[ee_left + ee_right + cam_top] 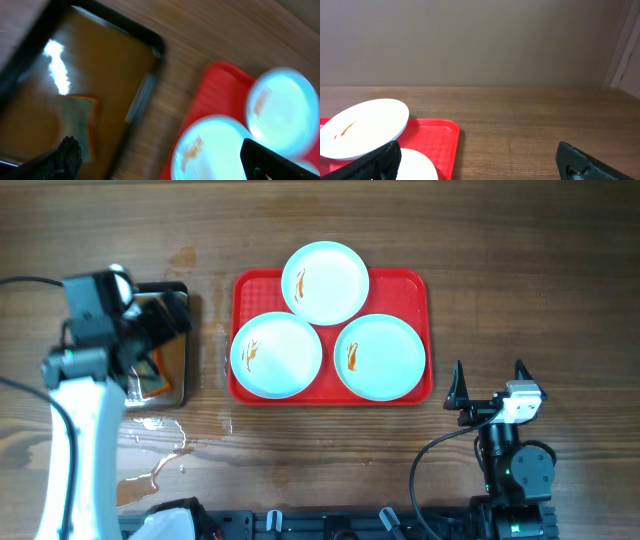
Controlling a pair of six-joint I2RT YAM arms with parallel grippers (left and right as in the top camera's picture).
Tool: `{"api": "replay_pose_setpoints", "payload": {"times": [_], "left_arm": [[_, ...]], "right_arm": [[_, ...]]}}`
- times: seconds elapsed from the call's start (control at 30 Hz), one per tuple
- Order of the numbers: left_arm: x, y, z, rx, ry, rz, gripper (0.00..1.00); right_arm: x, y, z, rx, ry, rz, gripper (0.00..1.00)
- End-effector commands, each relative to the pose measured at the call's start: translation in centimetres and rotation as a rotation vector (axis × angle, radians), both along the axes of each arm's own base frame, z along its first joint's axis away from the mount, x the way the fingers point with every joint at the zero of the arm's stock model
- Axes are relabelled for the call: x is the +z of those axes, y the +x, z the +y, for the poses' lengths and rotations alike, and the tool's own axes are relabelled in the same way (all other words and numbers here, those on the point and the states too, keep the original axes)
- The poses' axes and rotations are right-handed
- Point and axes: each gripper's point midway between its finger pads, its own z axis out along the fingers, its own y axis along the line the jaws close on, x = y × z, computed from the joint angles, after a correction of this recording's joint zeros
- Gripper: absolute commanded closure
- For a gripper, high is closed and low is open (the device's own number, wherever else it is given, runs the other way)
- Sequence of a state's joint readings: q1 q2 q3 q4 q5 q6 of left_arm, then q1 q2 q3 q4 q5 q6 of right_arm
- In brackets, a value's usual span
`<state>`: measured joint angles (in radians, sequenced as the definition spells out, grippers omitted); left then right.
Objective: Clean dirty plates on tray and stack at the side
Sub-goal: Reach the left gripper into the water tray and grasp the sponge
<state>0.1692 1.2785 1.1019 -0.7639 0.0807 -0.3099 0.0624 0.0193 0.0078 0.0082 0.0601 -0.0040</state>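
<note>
The right gripper (489, 372) is raised at the near right of the wooden table (520, 270). Its two fingers are spread wide with nothing between them, and it is just off the near right corner of the red tray (404, 283). On the near left, a thin puddle (160, 442) of water lies on the wood beside the white left arm.

The tray is at mid-table and carries all three plates. The near-left plate (276, 355) and the near-right plate (380, 357) lie side by side, rims close together. The far plate (325, 282) sits centred behind them, its far edge reaching past the tray's rim. In the right wrist view its near edge seems to ride up on its neighbours. Each plate has a small orange-red smear left of its centre.

Left of the tray is a black-rimmed pan (182, 385) of brownish liquid. The left gripper (159, 152) hangs over it, fingers apart and empty. The left wrist view is blurred, but a pale rectangular piece, perhaps a sponge (77, 122), lies in the liquid.
</note>
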Motion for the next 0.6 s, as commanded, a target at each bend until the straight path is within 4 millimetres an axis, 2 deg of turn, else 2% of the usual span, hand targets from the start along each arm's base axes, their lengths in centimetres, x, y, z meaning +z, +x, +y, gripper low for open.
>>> {"api": "replay_pose_setpoints", "payload": {"times": [0.0,0.1,0.17,0.3,0.33,0.43,0.57], "left_arm": [[-2.2,1.2,4.0,0.172,-0.023,0.063,0.00],[-5.4,1.3,5.8,0.219,-0.024,0.151,0.00],[-7.5,1.3,7.3,0.344,-0.076,0.190,0.00],[-11.2,0.6,8.7,0.434,-0.125,0.290,0.00],[-12.0,0.5,8.8,0.437,-0.126,0.312,0.06],[-13.6,0.7,8.5,0.405,-0.120,0.345,0.08],[-14.4,0.8,8.0,0.382,-0.100,0.369,0.09]], "right_arm": [[0.0,0.0,0.3,0.014,0.008,-0.004,0.00],[0.0,0.0,0.3,0.014,0.007,-0.005,0.00],[0.0,0.0,0.3,0.014,0.007,-0.004,0.00],[0.0,0.0,0.3,0.014,0.007,-0.004,0.00],[0.0,0.0,0.3,0.014,0.007,-0.005,0.00],[0.0,0.0,0.3,0.014,0.007,-0.004,0.00],[0.0,0.0,0.3,0.014,0.008,-0.004,0.00]]}}
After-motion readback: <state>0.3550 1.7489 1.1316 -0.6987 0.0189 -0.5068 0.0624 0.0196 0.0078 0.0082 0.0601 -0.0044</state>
